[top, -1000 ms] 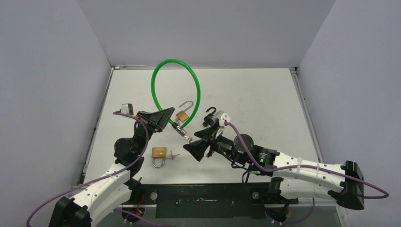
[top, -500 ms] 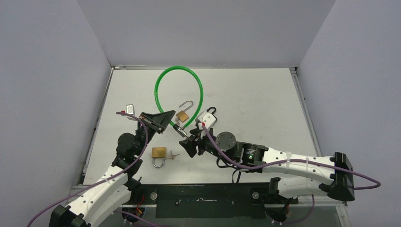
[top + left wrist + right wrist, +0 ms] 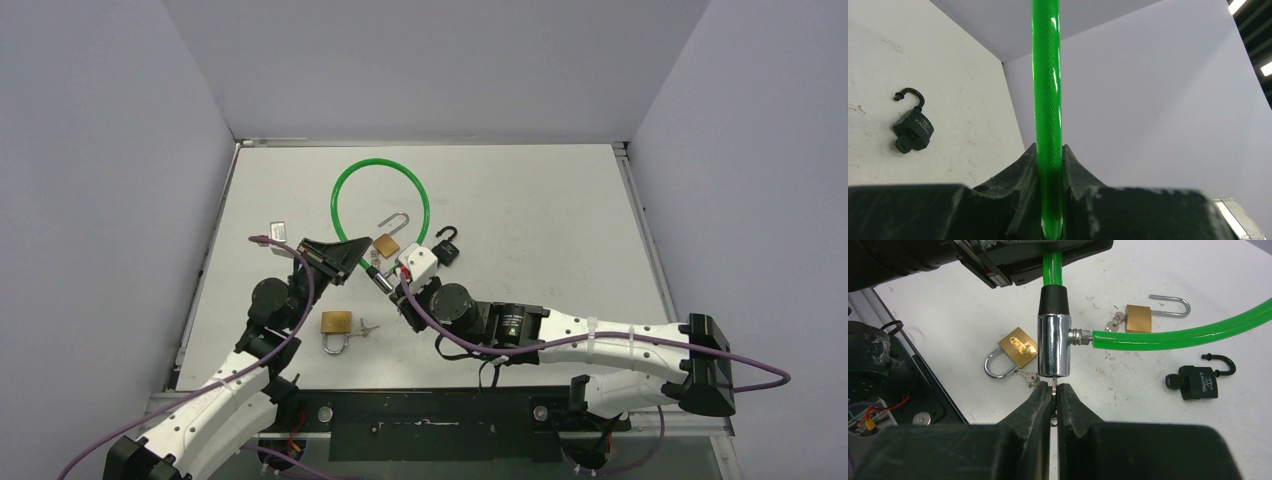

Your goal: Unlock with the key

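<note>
Two arms over table [image 3: 560,220], wrists close together left of centre. Green cable [image 3: 378,161] looped behind them, both ends running into lock [image 3: 1053,345], held up between the wrists. On cable just above lock's black collar: left gripper [image 3: 345,252], clenched tight; in left wrist view, cable straight up out of the closed fingers. Directly under lock: right gripper [image 3: 1054,390], pinched on key [image 3: 1054,385]. Chrome cylinder body on lock, upright in right wrist view, black collar on top, second cable end plugged into its side through a small metal fitting. Three padlocks on table nearby. Shut brass padlock [image 3: 336,323] with keys beside its shackle, on near side of the grippers. Open brass padlock [image 3: 386,243] within the cable loop's outline, shackle swung up. Black padlock [image 3: 447,252] just outside the loop on the right, shackle open. Of key, only a small metal stub between fingertips, touching cylinder's bottom end; depth of insertion not clear.
</note>
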Robot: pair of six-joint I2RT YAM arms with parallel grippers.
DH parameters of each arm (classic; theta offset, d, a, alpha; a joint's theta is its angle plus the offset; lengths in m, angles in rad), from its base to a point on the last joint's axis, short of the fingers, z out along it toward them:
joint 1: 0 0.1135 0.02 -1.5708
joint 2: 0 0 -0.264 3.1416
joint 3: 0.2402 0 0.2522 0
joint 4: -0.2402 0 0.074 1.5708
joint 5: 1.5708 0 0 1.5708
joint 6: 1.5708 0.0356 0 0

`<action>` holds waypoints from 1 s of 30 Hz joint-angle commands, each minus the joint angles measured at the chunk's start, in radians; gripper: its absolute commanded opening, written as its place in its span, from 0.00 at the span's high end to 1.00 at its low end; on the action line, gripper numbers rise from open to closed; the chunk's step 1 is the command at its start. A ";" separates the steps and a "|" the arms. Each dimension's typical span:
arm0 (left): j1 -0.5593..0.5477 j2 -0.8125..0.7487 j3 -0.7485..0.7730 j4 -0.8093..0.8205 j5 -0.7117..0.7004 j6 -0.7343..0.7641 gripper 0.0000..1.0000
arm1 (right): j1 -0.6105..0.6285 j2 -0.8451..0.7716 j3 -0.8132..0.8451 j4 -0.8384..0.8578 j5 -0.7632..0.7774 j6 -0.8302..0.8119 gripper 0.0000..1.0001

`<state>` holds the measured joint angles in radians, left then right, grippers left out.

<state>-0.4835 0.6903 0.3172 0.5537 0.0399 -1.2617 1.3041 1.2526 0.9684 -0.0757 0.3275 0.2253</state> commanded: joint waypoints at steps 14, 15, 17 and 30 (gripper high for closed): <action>0.003 -0.045 0.015 0.321 0.047 -0.052 1.00 | -0.194 -0.201 -0.150 0.276 -0.394 0.360 0.32; 0.003 -0.044 0.012 0.338 0.050 -0.054 1.00 | -0.204 -0.211 -0.163 0.288 -0.391 0.403 0.25; 0.003 -0.039 0.006 0.370 0.058 -0.054 1.00 | -0.228 -0.224 -0.193 0.323 -0.393 0.507 0.18; 0.003 -0.043 -0.020 0.479 0.128 -0.057 1.00 | -0.272 -0.214 -0.310 0.679 -0.303 0.819 0.17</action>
<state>-0.4824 0.6678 0.2863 0.8841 0.1337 -1.3033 1.0355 1.0260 0.6155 0.4347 -0.0254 0.9859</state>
